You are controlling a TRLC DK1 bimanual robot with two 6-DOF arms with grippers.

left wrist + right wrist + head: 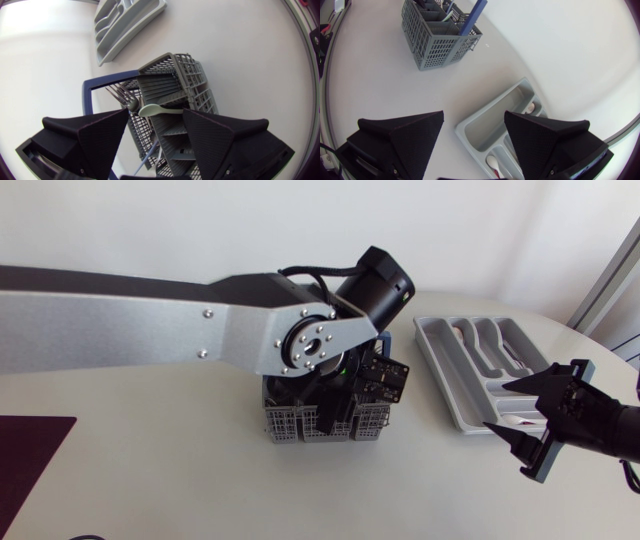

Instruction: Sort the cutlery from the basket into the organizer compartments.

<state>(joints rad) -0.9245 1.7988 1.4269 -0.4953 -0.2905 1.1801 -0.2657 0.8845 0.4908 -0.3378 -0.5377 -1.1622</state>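
Observation:
The grey mesh basket (290,423) stands mid-table under my left arm. My left gripper (335,412) hangs down into it, mostly hidden by the wrist. In the left wrist view the left gripper (156,115) is open over the basket (175,75), with a pale green spoon (160,109) lying across the gap between its fingertips and forks (121,92) beside it. The grey organizer (440,370) lies to the right. My right gripper (497,407) is open above its near end; from the wrist, the right gripper (474,117) looks down on the organizer (485,131), where white spoons (492,162) lie.
The basket has a blue handle (87,95) raised beside the forks. The organizer (125,22) lies ahead of the basket in the left wrist view. A dark mat (25,450) lies at the table's left edge. The basket (437,37) stands well beyond the right gripper.

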